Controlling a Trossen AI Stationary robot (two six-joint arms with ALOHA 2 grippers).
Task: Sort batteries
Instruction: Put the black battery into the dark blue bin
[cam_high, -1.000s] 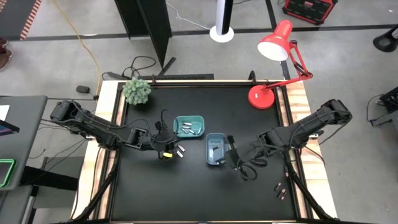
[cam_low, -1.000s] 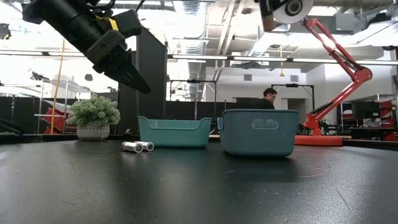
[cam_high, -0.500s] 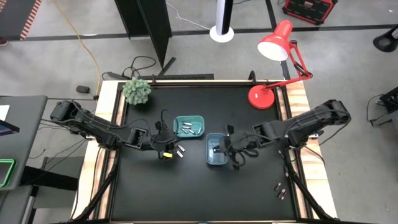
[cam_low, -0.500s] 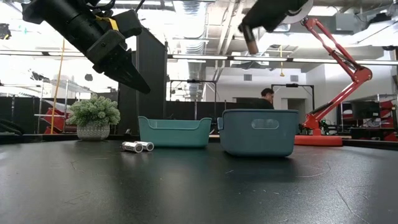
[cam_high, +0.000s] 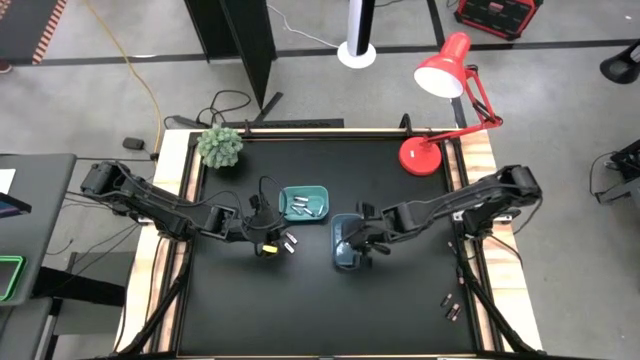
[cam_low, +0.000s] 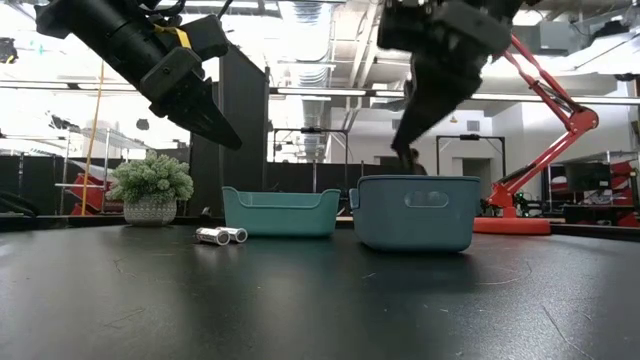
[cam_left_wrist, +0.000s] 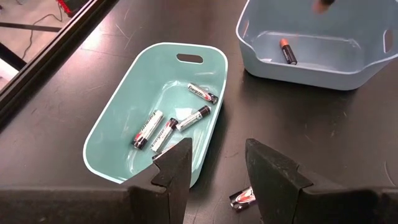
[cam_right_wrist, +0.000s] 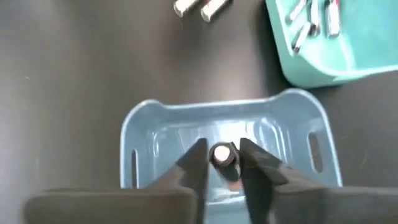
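Note:
My right gripper (cam_right_wrist: 222, 149) hangs over the blue tray (cam_high: 345, 245), fingers pointing down into it, low above its rim (cam_low: 415, 180). A small battery (cam_right_wrist: 222, 157) shows end-on, gripped between its fingers. Another dark battery with an orange end (cam_left_wrist: 287, 50) lies on the blue tray's floor. The teal tray (cam_left_wrist: 112, 155) holds several black-and-silver batteries (cam_left_wrist: 174, 121). My left gripper (cam_left_wrist: 217, 165) waits open above the table, left of the trays, over two loose silver batteries (cam_low: 221, 235).
A potted plant (cam_high: 220, 147) stands at the far left corner and a red desk lamp (cam_high: 440, 80) at the far right. More small batteries (cam_high: 450, 305) lie near the table's right near edge. A person shows in the room behind.
My right gripper has moved toward the table's left and come down from high above to just over the blue tray, tipping its fingers further downward and rolling its wrist as it went.

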